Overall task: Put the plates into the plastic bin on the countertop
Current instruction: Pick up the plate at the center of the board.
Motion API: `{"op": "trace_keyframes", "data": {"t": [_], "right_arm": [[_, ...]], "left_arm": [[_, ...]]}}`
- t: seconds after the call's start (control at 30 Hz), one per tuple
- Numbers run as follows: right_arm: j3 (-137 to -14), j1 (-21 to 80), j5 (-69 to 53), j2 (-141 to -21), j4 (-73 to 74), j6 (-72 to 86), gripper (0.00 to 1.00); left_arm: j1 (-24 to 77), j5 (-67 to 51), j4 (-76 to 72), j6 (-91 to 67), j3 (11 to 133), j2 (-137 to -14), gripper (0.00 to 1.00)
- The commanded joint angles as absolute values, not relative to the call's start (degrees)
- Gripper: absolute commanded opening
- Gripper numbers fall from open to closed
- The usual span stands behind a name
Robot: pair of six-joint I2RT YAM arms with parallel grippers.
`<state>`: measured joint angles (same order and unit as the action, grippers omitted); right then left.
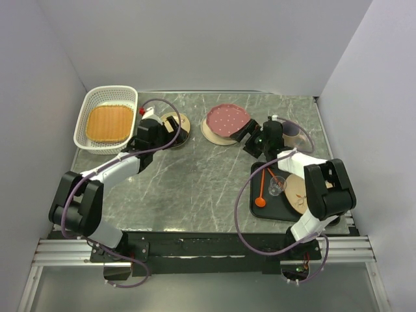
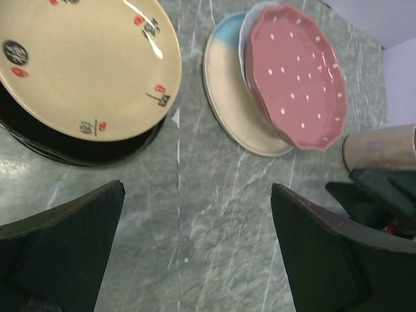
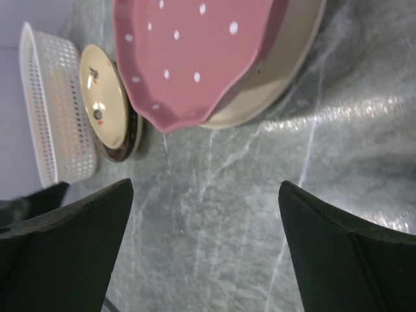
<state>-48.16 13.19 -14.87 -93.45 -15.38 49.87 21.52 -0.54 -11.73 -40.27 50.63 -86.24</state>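
On the bench (image 1: 195,175), the left claw (image 2: 196,195) stands spread wide near the tan plate (image 2: 84,65), the right claw (image 3: 205,188) likewise near the pink plate (image 3: 195,52).

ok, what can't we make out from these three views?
- Top view: the left arm covers part of the tan plate. The right arm hides most of a plate on the black tray.
- Left wrist view: the dark plate shows only its rim under the tan plate.
- Both wrist views: the number of plates under the pink polka-dot plate is unclear.
- Right wrist view: the plastic bin hides its inside behind its wall.
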Motion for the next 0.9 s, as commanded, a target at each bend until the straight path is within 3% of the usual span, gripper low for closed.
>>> {"op": "trace_keyframes", "data": {"t": [0.0, 0.47, 0.87], "right_arm": [[-51.68, 11.78, -16.35, -95.97, -19.6, 53.08, 1.0], [-56.77, 10.37, -14.85, -102.56, -20.31, 57.22, 0.95], [-61.08, 10.02, -15.12, -108.63, -20.21, 58.27, 0.79]], "left_arm": [[23.11, -0.18, -15.12, -41.31, 49.75, -87.27, 0.99], [23.99, -0.62, -17.58, -43.24, 47.81, -88.68, 0.99], [24.08, -2.28, -18.19, -43.77, 47.72, -89.56, 0.99]]}}
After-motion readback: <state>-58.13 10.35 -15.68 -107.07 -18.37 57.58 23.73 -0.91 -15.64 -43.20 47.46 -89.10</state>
